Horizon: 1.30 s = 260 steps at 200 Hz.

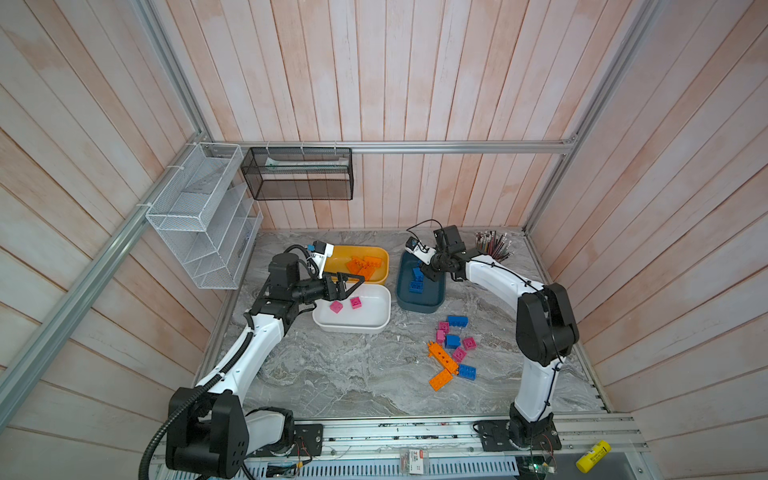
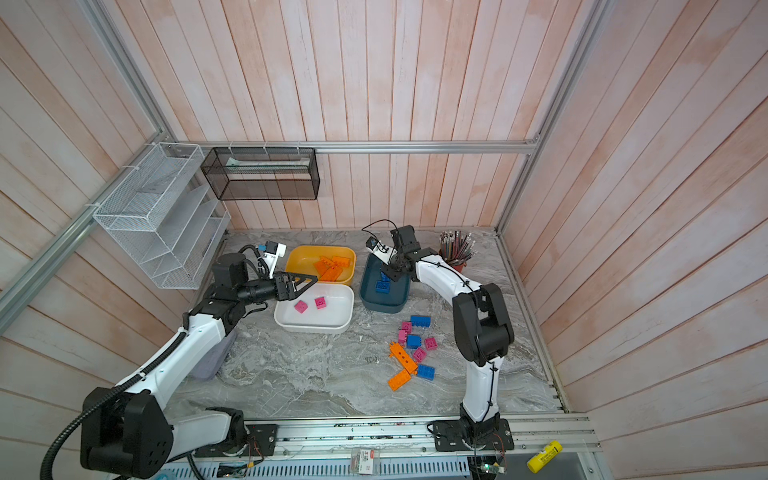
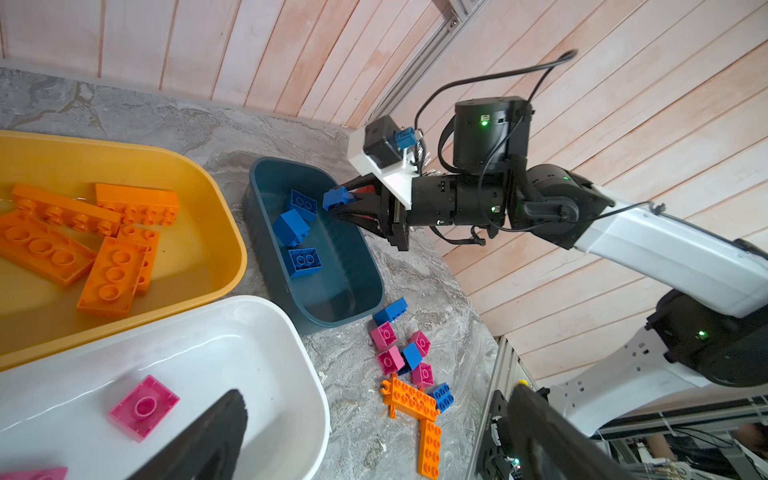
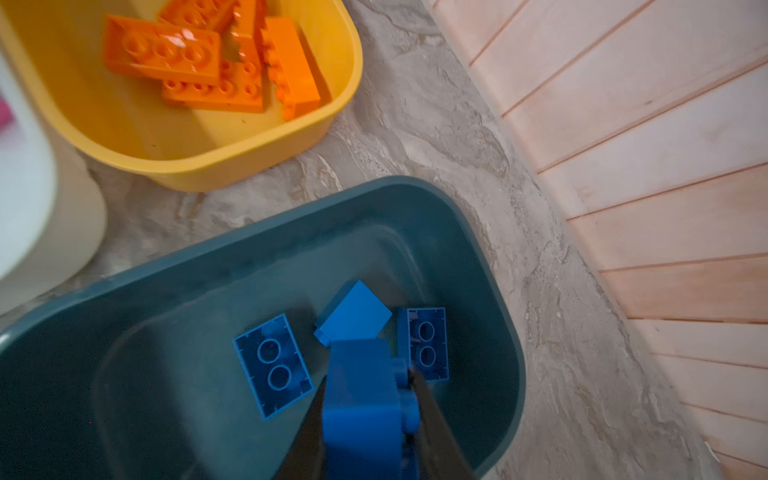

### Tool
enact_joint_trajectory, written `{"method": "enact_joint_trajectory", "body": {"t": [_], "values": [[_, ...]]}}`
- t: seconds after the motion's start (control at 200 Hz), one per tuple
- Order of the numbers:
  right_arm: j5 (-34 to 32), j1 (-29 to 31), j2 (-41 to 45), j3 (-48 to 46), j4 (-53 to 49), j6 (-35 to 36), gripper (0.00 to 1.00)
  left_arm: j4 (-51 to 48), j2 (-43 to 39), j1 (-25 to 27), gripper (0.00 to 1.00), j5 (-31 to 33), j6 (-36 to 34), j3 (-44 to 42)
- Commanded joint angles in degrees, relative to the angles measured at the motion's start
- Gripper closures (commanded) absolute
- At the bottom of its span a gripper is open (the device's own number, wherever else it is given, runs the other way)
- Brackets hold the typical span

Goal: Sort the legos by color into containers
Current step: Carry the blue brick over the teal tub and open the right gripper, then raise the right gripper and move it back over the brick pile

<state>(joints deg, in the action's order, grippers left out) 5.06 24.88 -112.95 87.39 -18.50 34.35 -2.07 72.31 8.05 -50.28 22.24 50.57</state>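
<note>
My right gripper (image 1: pixel 424 275) is shut on a blue lego (image 4: pixel 365 407) and hangs over the far end of the dark teal container (image 1: pixel 428 298). Three blue legos (image 4: pixel 272 365) lie inside it. The yellow container (image 1: pixel 338 254) holds several orange legos (image 1: pixel 365 266). Two pink legos (image 1: pixel 336 306) lie in the white container (image 1: pixel 374 318). My left gripper (image 1: pixel 353 289) stands open and empty above that container's far edge. Loose pink, blue and orange legos (image 1: pixel 453 353) are heaped on the table in front of the teal container, with a long orange one (image 1: pixel 442 358) among them.
A red cup of pencils (image 1: pixel 492 247) stands at the back right, close behind my right wrist. Wire mesh baskets (image 1: pixel 199 216) hang on the left and back walls. A grey cloth (image 2: pixel 212 357) lies under my left arm. A yellow object (image 1: pixel 593 456) lies by the front rail.
</note>
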Motion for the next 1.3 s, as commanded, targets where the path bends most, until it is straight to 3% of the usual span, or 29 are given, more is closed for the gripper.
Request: {"method": "enact_joint_trajectory", "body": {"t": [0.0, 0.07, 0.19, 0.41, 0.61, 0.795, 1.005, 1.115, 1.295], "values": [[-5.5, 0.1, -3.7, 2.8, 0.1, -1.9, 0.77, 2.6, 0.5, 0.2, 0.0, 0.9, 0.6, 0.5], [-6.2, -0.1, -5.5, 4.1, 0.0, -2.3, 0.77, 2.5, 0.7, 0.2, 0.0, 0.9, 0.6, 0.2], [-1.3, 0.0, -6.9, 4.3, 2.4, -2.8, 0.76, 2.8, 0.6, 0.2, 0.0, 0.9, 0.5, -0.4], [-3.2, 0.8, -10.5, 7.7, 1.6, -3.0, 0.64, 2.4, 0.2, 0.2, 0.0, 0.8, 0.0, -1.5], [4.8, 1.0, -6.9, 4.7, 4.5, -4.3, 0.57, 2.1, 0.9, 0.2, 0.0, 0.4, -0.6, -1.6], [20.6, -0.7, -0.5, -3.1, 11.6, -8.4, 0.57, 2.2, 1.3, 0.2, 0.0, -0.4, -0.8, -1.8], [24.9, -0.9, 5.6, -8.1, 11.3, -7.4, 0.55, 1.5, 1.6, 0.2, 0.0, -0.8, -1.6, -1.9], [22.1, -1.2, 10.6, -12.8, 12.5, -8.4, 0.54, 1.5, 1.9, 0.2, 0.0, -1.0, -1.8, -1.8], [13.2, -1.2, 18.5, -18.2, 4.2, -6.2, 0.51, 2.0, 2.0, 0.2, 0.0, -1.7, -1.3, -2.0]]}}
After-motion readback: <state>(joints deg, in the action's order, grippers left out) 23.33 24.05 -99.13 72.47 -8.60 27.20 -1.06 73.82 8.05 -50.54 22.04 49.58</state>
